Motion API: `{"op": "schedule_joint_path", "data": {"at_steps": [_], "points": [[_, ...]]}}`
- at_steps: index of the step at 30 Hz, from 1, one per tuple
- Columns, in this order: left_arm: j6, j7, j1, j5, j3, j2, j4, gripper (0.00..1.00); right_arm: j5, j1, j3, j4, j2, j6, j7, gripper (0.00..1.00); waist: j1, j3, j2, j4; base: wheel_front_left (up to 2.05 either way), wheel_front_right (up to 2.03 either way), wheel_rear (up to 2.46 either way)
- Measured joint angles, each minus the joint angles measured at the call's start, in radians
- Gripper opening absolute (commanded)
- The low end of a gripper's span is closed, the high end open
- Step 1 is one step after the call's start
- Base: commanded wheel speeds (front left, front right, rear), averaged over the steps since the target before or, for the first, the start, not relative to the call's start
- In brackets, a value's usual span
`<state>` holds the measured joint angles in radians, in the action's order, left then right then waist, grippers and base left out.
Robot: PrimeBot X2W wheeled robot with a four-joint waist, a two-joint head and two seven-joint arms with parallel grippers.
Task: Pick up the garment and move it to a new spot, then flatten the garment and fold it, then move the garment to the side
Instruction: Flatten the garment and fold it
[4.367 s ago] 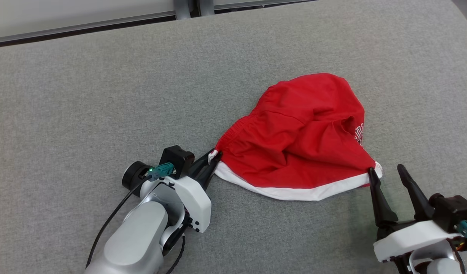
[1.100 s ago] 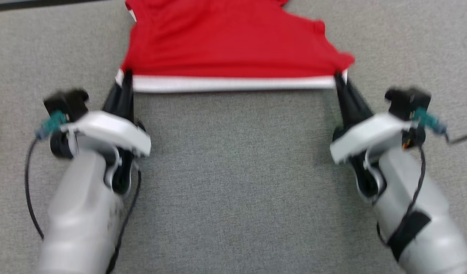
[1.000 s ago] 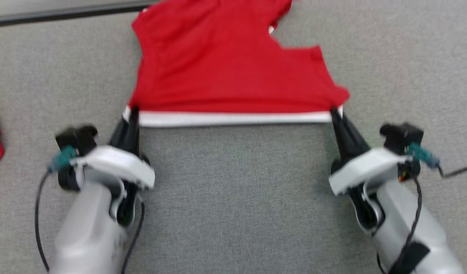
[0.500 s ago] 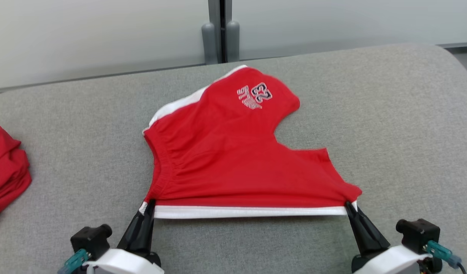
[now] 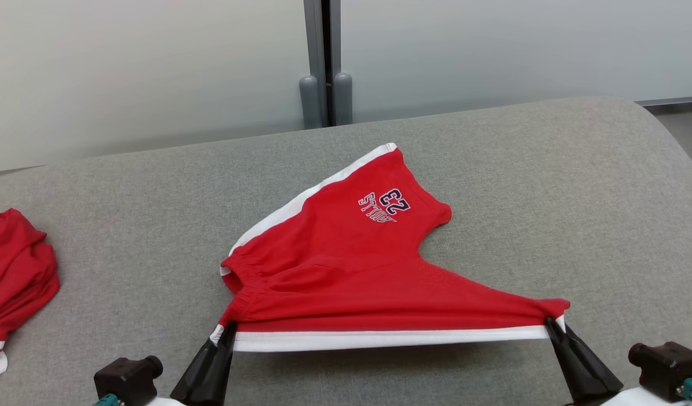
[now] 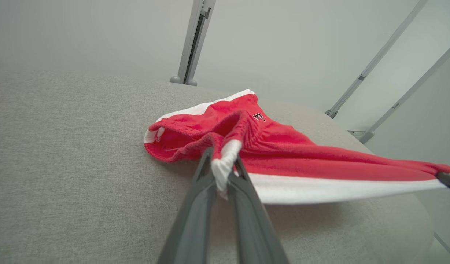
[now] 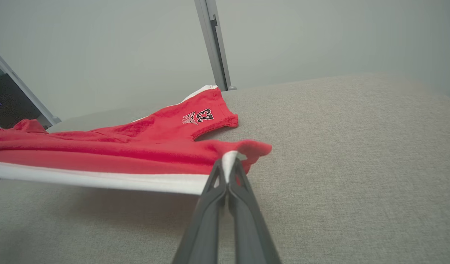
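The garment (image 5: 346, 270) is a pair of red shorts with a white side stripe and a "23" print, stretched across the grey cushion. My left gripper (image 5: 226, 329) is shut on its near left corner, by the waistband (image 6: 222, 167). My right gripper (image 5: 550, 323) is shut on the near right corner, at the leg hem (image 7: 228, 161). The white-striped near edge hangs taut between the two grippers, lifted a little above the cushion with a shadow beneath. The far leg with the print (image 7: 197, 116) lies on the cushion.
A second red garment (image 5: 16, 282) lies bunched at the cushion's left edge. The grey cushion (image 5: 549, 186) has a rounded far right corner. Behind it stands a pale wall with a grey vertical post (image 5: 322, 62).
The head camera has tilted up, so more of the wall now shows. The garment's near edge has been drawn toward me and lifted, still gripped at both corners; the far leg has slid nearer.
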<state>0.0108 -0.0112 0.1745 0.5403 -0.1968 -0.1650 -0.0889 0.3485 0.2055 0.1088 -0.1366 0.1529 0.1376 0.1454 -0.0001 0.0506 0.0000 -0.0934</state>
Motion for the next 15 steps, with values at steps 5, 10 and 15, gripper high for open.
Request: {"op": "schedule_joint_path", "data": {"at_steps": [5, 10, 15], "points": [[-0.008, -0.047, 0.002, 0.026, -0.01, 0.005, -0.016, 0.0, -0.007, -0.014, -0.02, -0.01, 0.001, 0.0, 0.022, 0.0, 0.0, 0.002, 0.0, 0.012, 0.0, 0.0, 0.0], [0.003, -0.088, -0.067, 0.078, -0.007, 0.017, 0.015, 0.0, 0.0, -0.128, 0.005, 0.041, 0.041, -0.001, 0.021, 0.0, 0.0, 0.043, 0.0, 0.029, 0.0, 0.0, 0.0], [0.024, -0.109, -0.159, 0.12, -0.003, 0.033, 0.076, 0.0, 0.021, -0.301, 0.053, 0.141, 0.1, -0.001, 0.014, 0.0, 0.0, 0.105, 0.0, 0.049, 0.0, 0.0, 0.0]]}}
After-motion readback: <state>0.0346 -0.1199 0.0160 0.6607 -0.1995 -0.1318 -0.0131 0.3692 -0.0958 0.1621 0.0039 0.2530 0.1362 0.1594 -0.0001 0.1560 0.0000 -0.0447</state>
